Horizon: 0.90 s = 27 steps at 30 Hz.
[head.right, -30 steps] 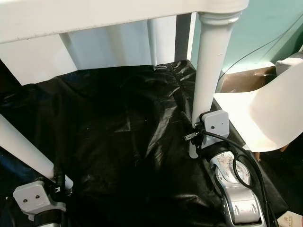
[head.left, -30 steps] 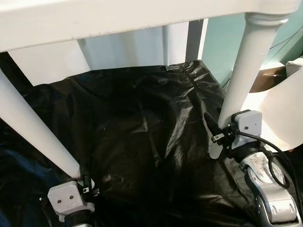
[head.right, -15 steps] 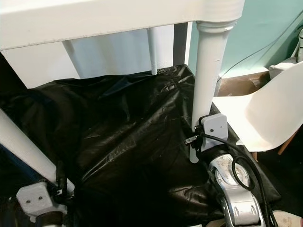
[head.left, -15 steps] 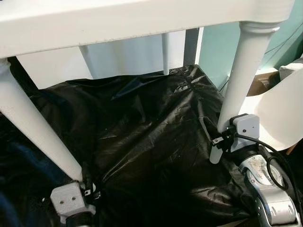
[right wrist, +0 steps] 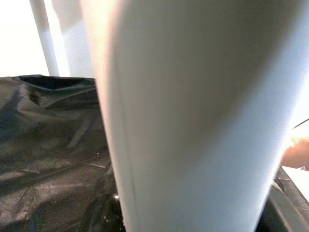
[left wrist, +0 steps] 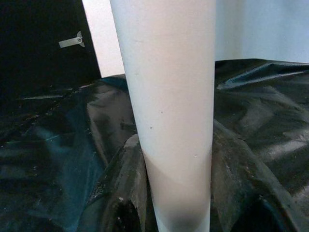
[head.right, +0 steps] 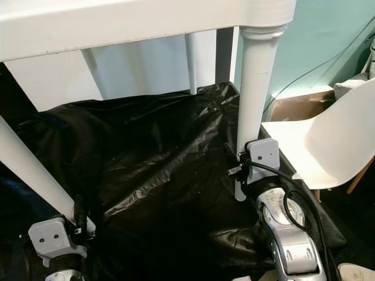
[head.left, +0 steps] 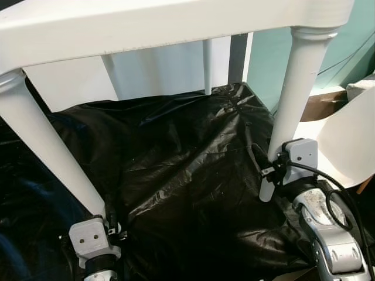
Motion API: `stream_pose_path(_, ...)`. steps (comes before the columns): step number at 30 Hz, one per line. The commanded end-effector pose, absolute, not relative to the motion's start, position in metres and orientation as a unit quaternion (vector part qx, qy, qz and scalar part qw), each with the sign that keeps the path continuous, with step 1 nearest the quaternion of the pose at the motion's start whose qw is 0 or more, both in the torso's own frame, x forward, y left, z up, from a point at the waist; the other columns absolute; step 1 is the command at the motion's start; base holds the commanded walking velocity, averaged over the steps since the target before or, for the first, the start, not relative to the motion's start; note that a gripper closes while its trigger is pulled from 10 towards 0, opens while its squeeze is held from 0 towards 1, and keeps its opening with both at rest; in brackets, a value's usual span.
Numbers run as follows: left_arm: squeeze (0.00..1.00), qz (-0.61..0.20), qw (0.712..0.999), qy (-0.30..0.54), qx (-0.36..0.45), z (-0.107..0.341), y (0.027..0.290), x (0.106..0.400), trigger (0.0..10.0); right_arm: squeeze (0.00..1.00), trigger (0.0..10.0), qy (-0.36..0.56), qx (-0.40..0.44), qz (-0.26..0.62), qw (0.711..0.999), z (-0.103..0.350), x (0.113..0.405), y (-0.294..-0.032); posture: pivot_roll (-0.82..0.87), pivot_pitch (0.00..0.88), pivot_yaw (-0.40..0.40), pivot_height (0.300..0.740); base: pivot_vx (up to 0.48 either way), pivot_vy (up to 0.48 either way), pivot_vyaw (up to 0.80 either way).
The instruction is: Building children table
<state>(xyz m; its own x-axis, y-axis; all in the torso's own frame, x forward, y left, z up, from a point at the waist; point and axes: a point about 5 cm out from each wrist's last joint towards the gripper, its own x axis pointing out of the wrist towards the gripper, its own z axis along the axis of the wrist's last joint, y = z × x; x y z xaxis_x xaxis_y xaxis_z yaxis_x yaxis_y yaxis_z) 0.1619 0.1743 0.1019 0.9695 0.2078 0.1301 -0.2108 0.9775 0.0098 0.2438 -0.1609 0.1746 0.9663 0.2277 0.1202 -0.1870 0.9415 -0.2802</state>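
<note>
A white children's table (head.left: 176, 29) is held above a black plastic sheet (head.left: 187, 164), its top edge across the upper part of the head views. My left gripper (head.left: 110, 225) is shut on the foot of the near left leg (head.left: 47, 152). In the left wrist view that leg (left wrist: 169, 111) stands between the black fingers (left wrist: 126, 193). My right gripper (head.left: 265, 173) is shut on the lower part of the near right leg (head.left: 296, 88), which looms close in the right wrist view (right wrist: 193, 111). A thin far leg (head.left: 207, 64) hangs behind.
A white moulded chair (head.right: 319, 146) stands close on the right, beside a brown box (head.right: 293, 105) and a teal wall (head.right: 328, 41). A white panel (head.left: 158, 70) rises behind the sheet. A grey post (head.left: 237, 58) stands at the back.
The table's near edge has come lower in the head views. The plastic sheet has wrinkled and shifted. Both grippers keep their hold on the near legs.
</note>
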Motion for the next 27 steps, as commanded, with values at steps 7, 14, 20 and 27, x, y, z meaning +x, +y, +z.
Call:
stream_pose_path(7, 1.0, 0.073, 0.993, -0.085, 0.031, 0.107, 0.168, 0.167, 10.0, 1.0, 10.0, -0.054, -0.178, 0.105, 0.977, 0.162, 0.242, -0.162, -0.05, 0.0, 0.079, 0.74, 0.0, 0.0, 0.0)
stream_pose_path(14, 0.0, 0.094, 0.992, -0.083, 0.035, 0.108, 0.172, 0.167, 10.0, 0.0, 10.0, -0.047, -0.178, 0.093, 0.978, 0.158, 0.24, -0.165, -0.05, 0.0, 0.08, 0.74, 0.0, 0.0, 0.0)
stream_pose_path(20, 0.0, 0.128, 0.987, -0.054, 0.083, 0.091, 0.181, 0.153, 10.0, 0.0, 10.0, -0.029, -0.161, 0.039, 0.986, 0.14, 0.23, -0.189, -0.05, 0.0, 0.084, 0.74, 0.0, 0.0, 0.0)
stream_pose_path(27, 0.0, 0.144, 0.985, -0.021, 0.098, 0.073, 0.185, 0.143, 10.0, 0.0, 10.0, -0.015, -0.138, -0.018, 0.99, 0.121, 0.216, -0.212, -0.05, 0.0, 0.077, 0.74, 0.0, 0.0, 0.0)
